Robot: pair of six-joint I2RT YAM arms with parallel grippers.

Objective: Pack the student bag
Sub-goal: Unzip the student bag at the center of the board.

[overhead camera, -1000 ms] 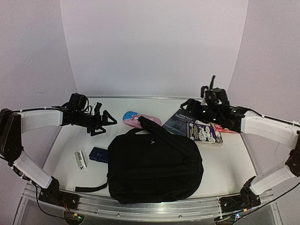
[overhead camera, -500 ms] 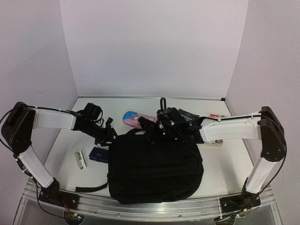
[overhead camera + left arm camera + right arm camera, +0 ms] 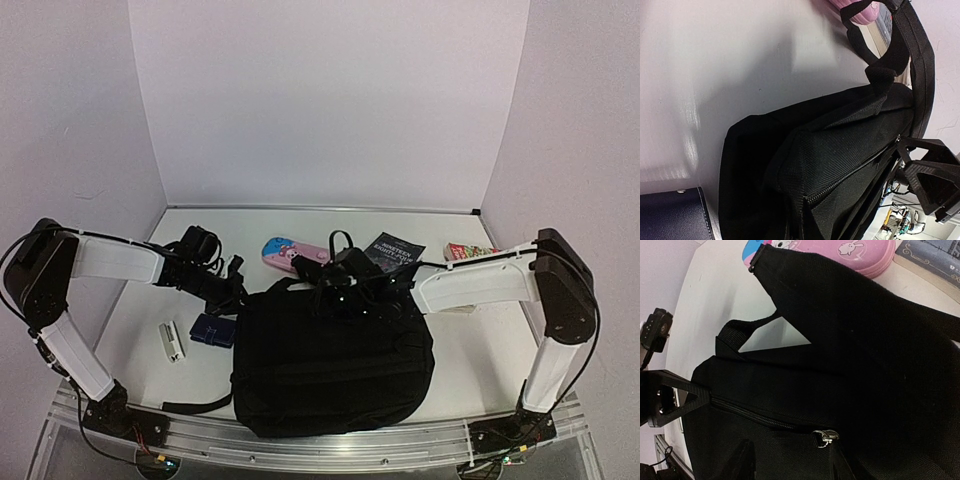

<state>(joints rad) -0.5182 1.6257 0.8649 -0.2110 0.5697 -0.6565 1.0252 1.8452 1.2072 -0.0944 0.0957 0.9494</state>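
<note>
The bag (image 3: 335, 365) lies flat at the lower centre of the top view, its top edge and straps toward the middle of the frame. Its zip runs closed in both wrist views, and the pull (image 3: 825, 436) sits at the end of its track, so packing looks barely begun: I judge this to be the opening step.

Everything that could go in is on the bench (image 3: 480, 350) outside the bag. A pink case (image 3: 293, 256), a dark book (image 3: 395, 250) and a red packet (image 3: 465, 252) lie above it. A blue pouch (image 3: 212, 330) and a small white item (image 3: 172, 342) lie to its left.

The right tool (image 3: 790, 457) hovers at the bag's top edge, its fingers seemingly spread to either side of the pull and pinching nothing. The left tool (image 3: 232, 292) is at the bag's upper-left corner by the straps; I cannot tell whether it is spread or pressed together.

Left to do: unzip, load the items, and probably zip up.
</note>
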